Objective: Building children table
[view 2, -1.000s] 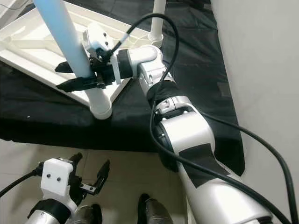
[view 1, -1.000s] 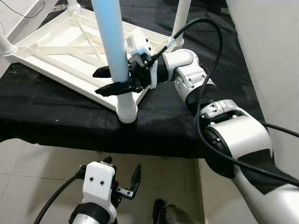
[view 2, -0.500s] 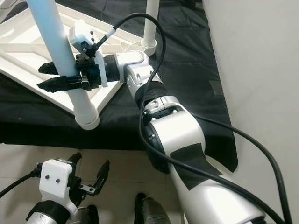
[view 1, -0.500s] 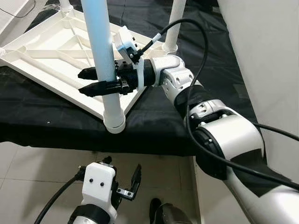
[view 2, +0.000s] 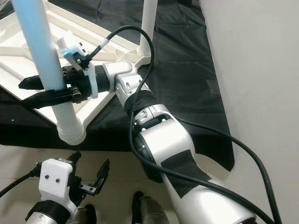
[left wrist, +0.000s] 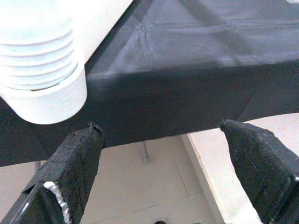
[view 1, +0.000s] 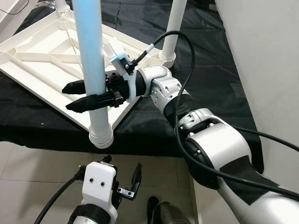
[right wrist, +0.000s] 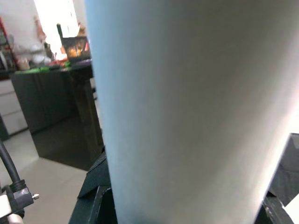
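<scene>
A: right pincer [view 1: 84, 95]?
B: I see it reaching out to my left over the counter [view 1: 154, 123], both black fingers clamped on the table leg [view 1: 91, 60], one finger on each side of the tube. The right wrist view is mostly that pale tube up close [right wrist: 187, 112]

A: where's the leg
B: pale blue-white tube, roughly upright, its ribbed white end cap [view 1: 101, 138] hanging just past the front edge of the counter. It's beside the corner of the tabletop [view 1: 42, 60], I can't tell if the cap touches it

A: tabletop?
B: white, flipped underside up, ribs showing, lying on the black cloth [view 1: 205, 79] that covers the counter. Another white leg [view 1: 174, 25] stands upright at its far right corner, seated in its socket

A: left pincer
B: low down in front of the counter, over the tiled floor [view 1: 28, 177], fingers apart [view 2: 88, 179], holding nothing. The left wrist view looks forward and slightly down between its two black fingers [left wrist: 70, 172] at the ribbed cap [left wrist: 39, 79] and the cloth edge

A: anything else
B: black cable [view 1: 187, 56] looping off the right wrist, white wall [view 1: 266, 60] on my right
</scene>
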Available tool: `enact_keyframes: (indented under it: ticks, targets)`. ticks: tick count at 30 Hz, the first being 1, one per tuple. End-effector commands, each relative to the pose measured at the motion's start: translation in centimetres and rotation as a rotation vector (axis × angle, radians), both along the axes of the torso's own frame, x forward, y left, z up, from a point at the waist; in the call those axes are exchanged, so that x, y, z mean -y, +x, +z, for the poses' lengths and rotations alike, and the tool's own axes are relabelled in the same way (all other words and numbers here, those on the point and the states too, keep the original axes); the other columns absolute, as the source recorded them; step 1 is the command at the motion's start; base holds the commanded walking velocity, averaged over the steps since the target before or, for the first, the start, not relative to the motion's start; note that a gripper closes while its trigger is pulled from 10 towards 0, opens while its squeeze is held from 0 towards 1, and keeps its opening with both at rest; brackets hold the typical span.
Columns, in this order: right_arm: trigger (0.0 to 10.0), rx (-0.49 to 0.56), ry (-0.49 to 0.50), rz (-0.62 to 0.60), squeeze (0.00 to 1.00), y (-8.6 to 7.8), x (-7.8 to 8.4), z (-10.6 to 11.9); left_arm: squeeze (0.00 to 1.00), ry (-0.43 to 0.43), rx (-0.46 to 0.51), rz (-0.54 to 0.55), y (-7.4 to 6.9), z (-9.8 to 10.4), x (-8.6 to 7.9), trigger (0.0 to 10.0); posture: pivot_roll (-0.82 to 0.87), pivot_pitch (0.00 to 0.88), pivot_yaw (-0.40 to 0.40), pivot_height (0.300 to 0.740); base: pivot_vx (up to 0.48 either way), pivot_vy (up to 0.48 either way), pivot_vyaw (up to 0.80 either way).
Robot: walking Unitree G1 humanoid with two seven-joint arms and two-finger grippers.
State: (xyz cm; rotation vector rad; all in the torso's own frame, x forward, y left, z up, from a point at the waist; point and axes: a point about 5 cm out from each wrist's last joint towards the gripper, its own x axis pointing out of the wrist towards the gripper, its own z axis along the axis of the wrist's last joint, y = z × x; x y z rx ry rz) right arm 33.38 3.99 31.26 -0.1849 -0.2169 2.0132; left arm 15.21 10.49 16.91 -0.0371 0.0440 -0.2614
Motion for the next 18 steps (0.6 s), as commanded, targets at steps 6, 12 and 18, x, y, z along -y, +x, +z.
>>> enact_keyframes:
  ticks: [6,12,18]
  targets:
    - [10.0,0.159,-0.208,-0.001,0.0,0.1,0.3,-3.2,0.0,0.016,-0.021,-0.006,-0.4,-0.2,0.1,10.0,0.11,0.333,-0.119,0.734,0.0,0.0,0.0]
    - [10.0,0.205,-0.227,-0.018,0.0,0.5,1.1,-2.9,0.0,0.018,-0.027,-0.009,-0.3,-0.3,0.2,10.0,0.1,0.331,-0.111,0.734,0.0,0.0,0.0]
    - [10.0,0.241,-0.249,-0.027,0.0,0.5,1.2,-2.9,0.0,0.022,-0.028,-0.011,-0.3,-0.4,0.2,10.0,0.1,0.332,-0.11,0.734,0.0,0.0,0.0]
